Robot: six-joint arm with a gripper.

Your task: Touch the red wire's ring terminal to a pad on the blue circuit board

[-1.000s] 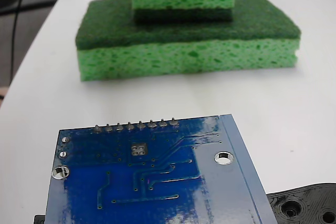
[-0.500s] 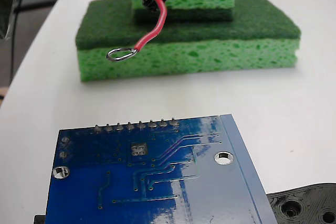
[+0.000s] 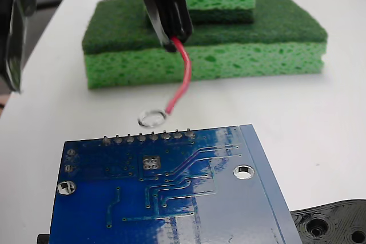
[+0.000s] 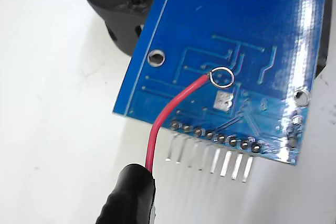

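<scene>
Clearly the approach step is in hand: the red wire (image 3: 184,75) hangs down from a black sleeve held at the gripper (image 3: 166,12), and the ring terminal (image 3: 152,119) hovers in the fixed view just beyond the far edge of the blue circuit board (image 3: 171,198), above the white table (image 3: 320,118) and close to the row of solder pins (image 3: 147,137). The fingers are clamped on the sleeve; the jaws themselves are plainly shown in the fixed view. From the wrist view the ring looks to sit over the board, a little past the pad (image 4: 224,99), but the fixed view suggests that it is not yet in contact. The pad lies just inside the pin row, toward the middle of the board's width. Next, I judge, the ring needs to come in over the pins and lower onto the pad, gently, since the thin wire can flex and slide off target. Behind stand stacked green sponges (image 3: 229,44); a black plastic part (image 3: 334,224) lies beside the board.
</scene>
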